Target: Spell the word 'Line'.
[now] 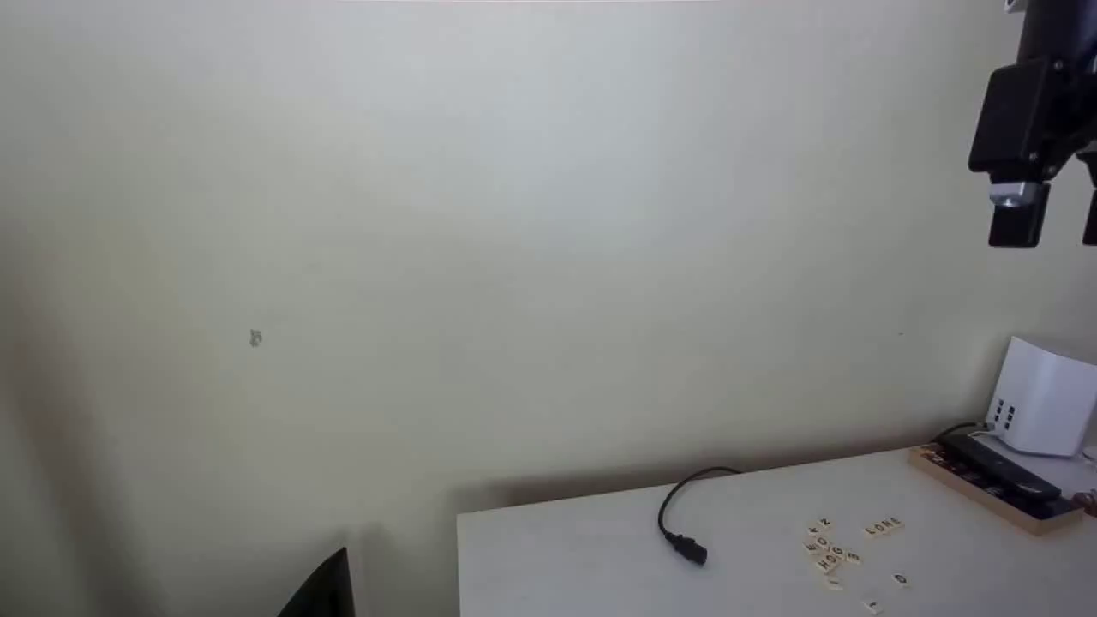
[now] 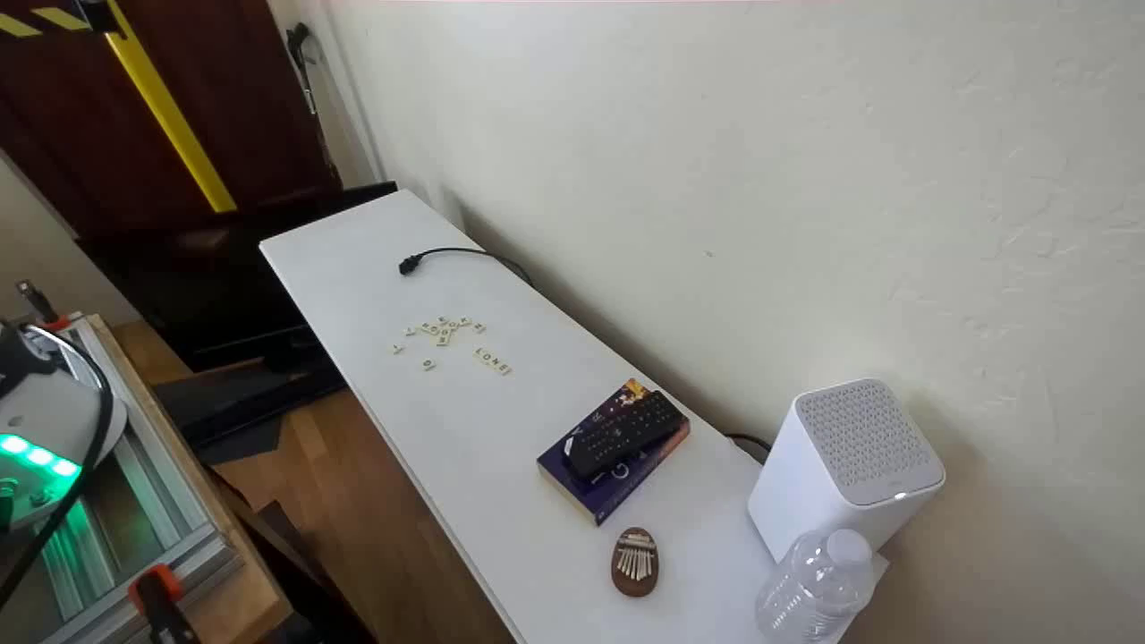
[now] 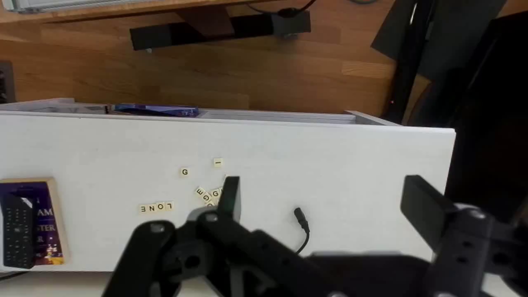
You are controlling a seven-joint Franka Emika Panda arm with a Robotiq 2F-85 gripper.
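Small pale tan letter tiles lie on the white table. A straight row of tiles (image 3: 156, 207) reads "LONE", upside down in the wrist view; the row also shows in both exterior views (image 1: 883, 526) (image 2: 492, 361). A single I tile (image 3: 218, 162) and a single G tile (image 3: 185, 171) lie apart, nearer the table's floor-side edge. A crossed cluster of tiles (image 3: 206, 196) lies beside the row, toward the black cable, partly hidden by a finger in the wrist view. My gripper (image 3: 324, 185) is wide open and empty, high above the table; an exterior view (image 1: 1056, 227) shows it well above the tiles.
A black cable (image 3: 303, 222) lies on the white table (image 2: 358, 241). A book (image 2: 617, 492) with a black remote (image 2: 622, 434) on it, a thumb piano (image 2: 635, 562), a white box-like device (image 2: 832, 465) and a clear bottle (image 2: 814, 590) stand farther along. A wall runs behind.
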